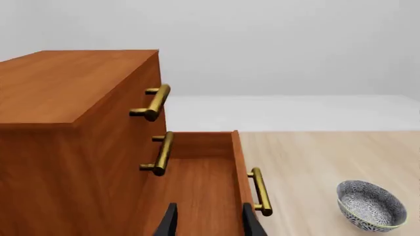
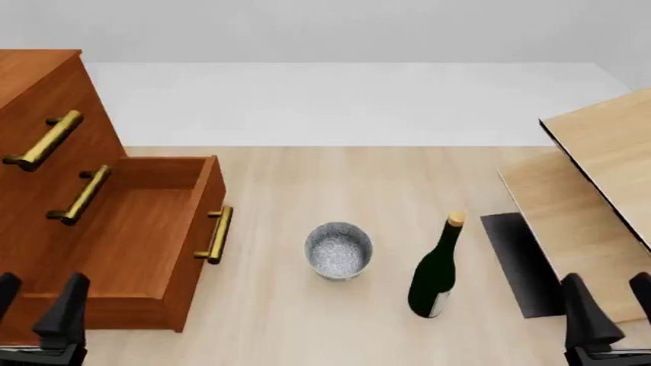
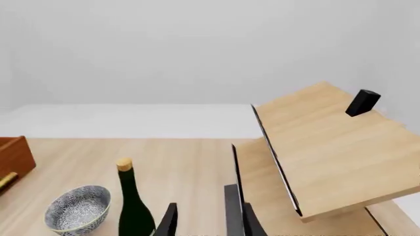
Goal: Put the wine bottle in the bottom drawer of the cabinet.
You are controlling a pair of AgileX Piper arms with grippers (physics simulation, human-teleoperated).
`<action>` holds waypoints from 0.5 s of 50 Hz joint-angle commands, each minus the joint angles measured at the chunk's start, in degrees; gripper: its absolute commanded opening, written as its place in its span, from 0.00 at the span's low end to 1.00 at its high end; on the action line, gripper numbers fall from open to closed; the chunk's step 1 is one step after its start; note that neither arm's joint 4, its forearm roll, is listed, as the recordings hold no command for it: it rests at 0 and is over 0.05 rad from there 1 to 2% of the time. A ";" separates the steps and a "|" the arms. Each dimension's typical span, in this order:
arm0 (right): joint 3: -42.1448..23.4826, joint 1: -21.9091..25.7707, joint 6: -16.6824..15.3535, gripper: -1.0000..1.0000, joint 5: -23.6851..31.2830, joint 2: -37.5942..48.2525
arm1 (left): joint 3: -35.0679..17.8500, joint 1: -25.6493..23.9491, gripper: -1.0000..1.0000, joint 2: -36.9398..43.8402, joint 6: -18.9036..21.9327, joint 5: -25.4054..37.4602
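The wine bottle [image 2: 437,274] stands upright on the table [image 2: 305,320], right of centre in the lower half of the front view, cork up and its pale label near the base. Just to its left, apart from it, sits a speckled grey bowl [image 2: 339,249].

The cabinet [image 2: 41,99] fills the left edge of the front view. Its bottom drawer [image 2: 133,236] is pulled out toward the middle of the frame — open, its wooden floor bare. The brass bar handle [image 2: 216,235] on its front faces the bowl. The two upper drawers are closed, their handles showing at the upper left.

The left gripper [image 2: 36,309] hangs at the lower left corner of the front view, over the near end of the open drawer; its two dark fingers stand apart with nothing between them. In the left wrist view the fingertips [image 1: 172,219] frame the drawer's inside and front wall.

The right gripper [image 2: 608,305] sits at the lower right corner, well apart from the bottle, its fingers likewise spread and empty. Beyond it, along the right edge, stands pale light-wood furniture [image 2: 600,152] with a black base [image 2: 519,263] — tilted in the right wrist view.
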 commanded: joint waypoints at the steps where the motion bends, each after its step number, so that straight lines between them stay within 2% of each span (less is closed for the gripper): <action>1: 0.73 -0.73 -0.52 1.00 -0.49 0.49 | -0.07 0.13 1.00 -0.28 -0.10 -1.73; 5: 0.83 -0.56 -1.10 1.00 -0.28 1.04 | -1.83 0.49 1.00 0.92 0.30 -1.33; 7: 0.84 -0.78 -0.29 1.00 -0.37 1.64 | -1.85 2.12 1.00 5.86 1.19 -3.86; 8: 0.85 -0.59 -1.08 1.00 0.00 1.53 | -2.09 1.78 1.00 7.40 1.15 -4.60; 10: 0.84 -0.36 -0.83 1.00 0.17 1.17 | -3.24 1.52 1.00 8.79 -0.50 -4.10; 18: 0.84 0.58 -0.98 1.00 1.45 0.11 | -9.95 -0.64 1.00 13.79 -1.88 -0.28; 25: 0.85 0.92 -2.19 1.00 2.03 -0.01 | -16.34 -2.71 1.00 17.83 -0.72 2.83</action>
